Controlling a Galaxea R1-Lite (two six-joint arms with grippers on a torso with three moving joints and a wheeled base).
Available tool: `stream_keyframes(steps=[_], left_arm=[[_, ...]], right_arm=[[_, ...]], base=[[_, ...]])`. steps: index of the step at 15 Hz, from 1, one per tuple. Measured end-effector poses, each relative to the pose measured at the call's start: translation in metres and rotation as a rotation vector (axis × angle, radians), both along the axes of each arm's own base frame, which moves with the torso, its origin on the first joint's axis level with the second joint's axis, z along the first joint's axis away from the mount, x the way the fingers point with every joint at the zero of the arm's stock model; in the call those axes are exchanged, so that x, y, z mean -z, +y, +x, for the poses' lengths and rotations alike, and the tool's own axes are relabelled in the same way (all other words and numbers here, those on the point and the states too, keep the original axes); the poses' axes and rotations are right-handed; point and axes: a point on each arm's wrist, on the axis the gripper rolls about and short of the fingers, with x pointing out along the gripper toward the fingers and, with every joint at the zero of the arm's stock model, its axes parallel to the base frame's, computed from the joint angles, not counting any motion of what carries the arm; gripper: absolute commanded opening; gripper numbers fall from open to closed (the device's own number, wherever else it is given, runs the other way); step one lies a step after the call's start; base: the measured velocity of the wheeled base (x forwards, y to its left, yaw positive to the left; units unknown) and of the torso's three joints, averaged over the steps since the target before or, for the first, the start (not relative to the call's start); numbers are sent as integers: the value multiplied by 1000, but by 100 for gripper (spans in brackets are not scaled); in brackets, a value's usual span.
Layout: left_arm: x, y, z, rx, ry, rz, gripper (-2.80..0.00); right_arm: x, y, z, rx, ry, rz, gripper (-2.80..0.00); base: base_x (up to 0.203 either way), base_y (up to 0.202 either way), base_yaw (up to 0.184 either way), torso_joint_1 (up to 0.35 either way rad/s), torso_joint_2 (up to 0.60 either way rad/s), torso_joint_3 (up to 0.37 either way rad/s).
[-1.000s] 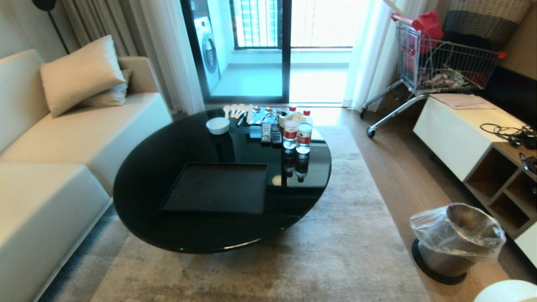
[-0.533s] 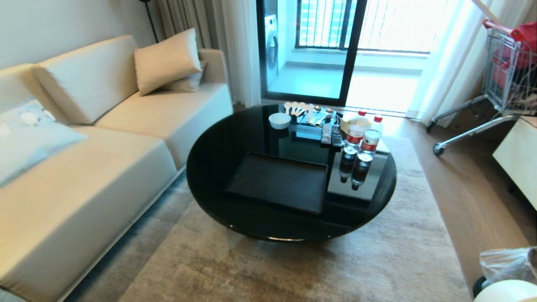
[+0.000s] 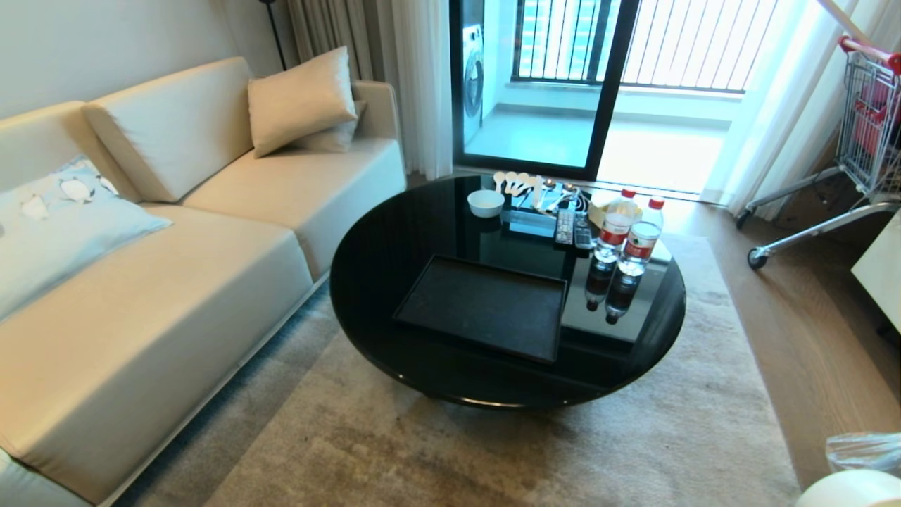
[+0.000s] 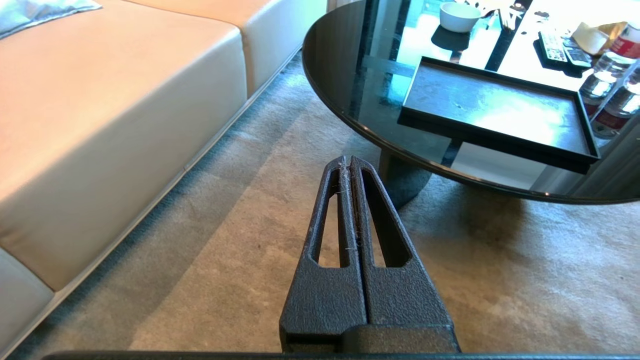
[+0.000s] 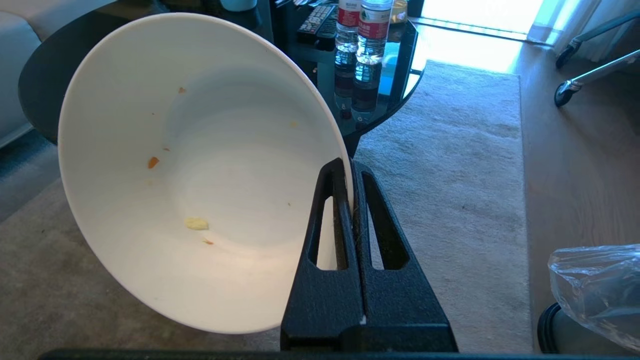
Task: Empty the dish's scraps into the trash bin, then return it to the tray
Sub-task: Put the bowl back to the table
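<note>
- Holding the dish (image 5: 200,170) by its rim, my right gripper (image 5: 352,200) clamped tight on it, only a few scraps (image 5: 196,223) clinging inside.
- Emptying looks done; the trash bin (image 5: 595,290) sits beside me.
- Next: reach the tray (image 3: 486,306) on the table (image 3: 394,232) ahead.
- My left gripper (image 4: 348,165) hangs closed, empty.

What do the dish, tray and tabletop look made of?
Dish: looks like glazed ceramic, maybe melamine; smooth glossy white with soft highlights. It is pinched at the rim by the right end effector.
Tray: matte black, a dull surface with only a diffuse sheen; plastic or coated wood, can't tell which.
Tabletop: glossy black, likely glass; it mirrors the bottles.
</note>
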Motion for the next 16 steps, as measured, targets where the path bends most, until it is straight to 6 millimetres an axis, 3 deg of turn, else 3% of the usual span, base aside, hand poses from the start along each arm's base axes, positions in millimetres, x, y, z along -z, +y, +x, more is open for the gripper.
stream_keyframes(steps=[16], left_arm=[[0, 0, 0, 0, 0, 1, -280]], right_arm=[[0, 0, 0, -1, 0, 0, -280]], base=[[0, 0, 0, 0, 0, 0]])
